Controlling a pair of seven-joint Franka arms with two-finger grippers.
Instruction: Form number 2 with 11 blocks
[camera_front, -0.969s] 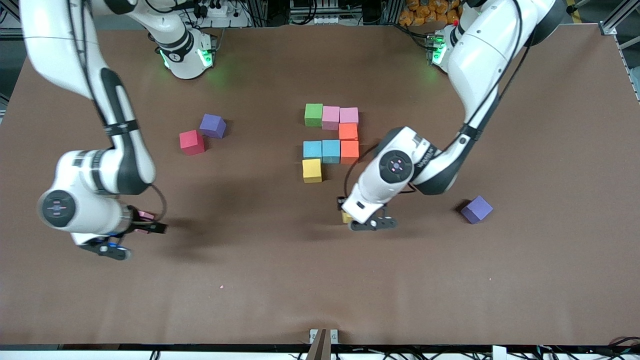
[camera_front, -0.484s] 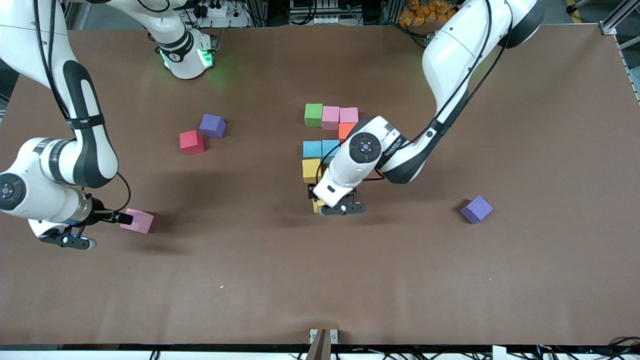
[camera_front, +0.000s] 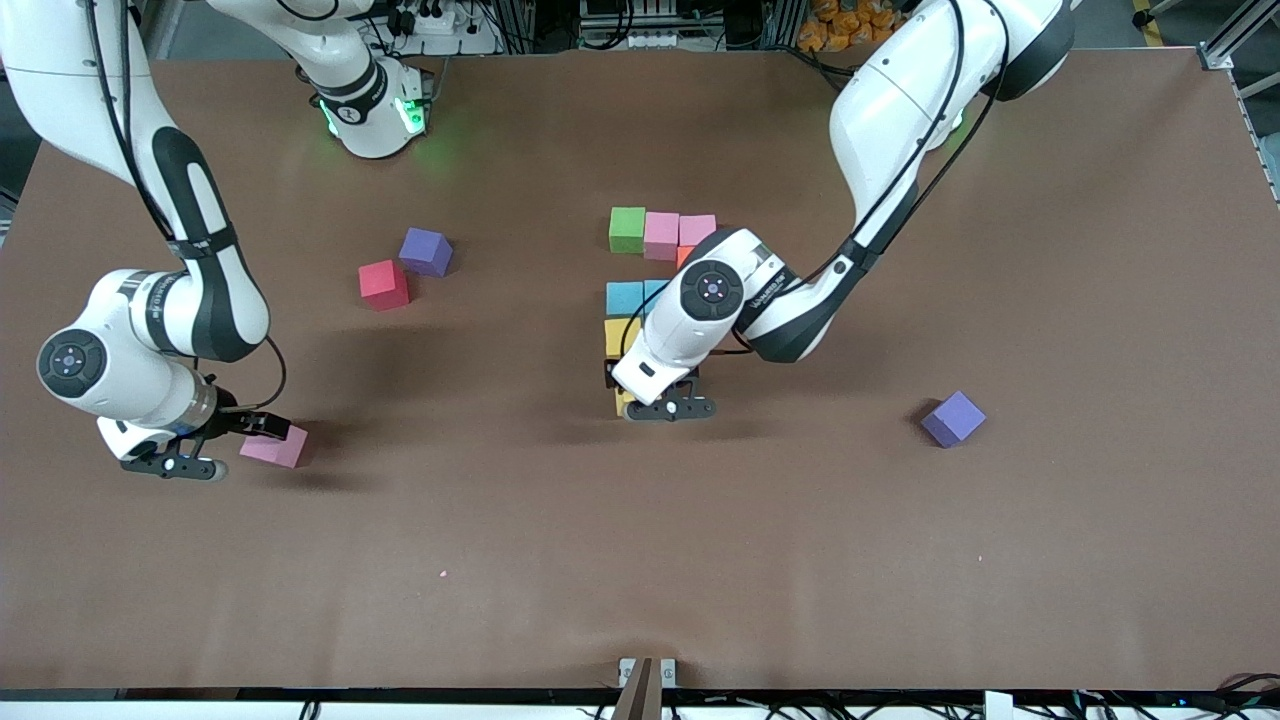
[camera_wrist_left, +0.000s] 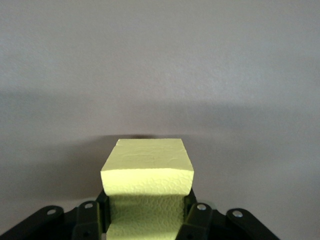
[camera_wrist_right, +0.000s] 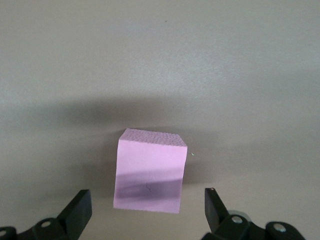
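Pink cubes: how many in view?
3. Two pink cubes sit side by side in the figure's top row, next to the green cube. A third lies loose below the open right gripper's fingers. The left arm may hide more.

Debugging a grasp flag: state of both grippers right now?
Left gripper: shut on the yellow block, just below the number 2.
Right gripper: open, above the loose pink block, not gripping it.
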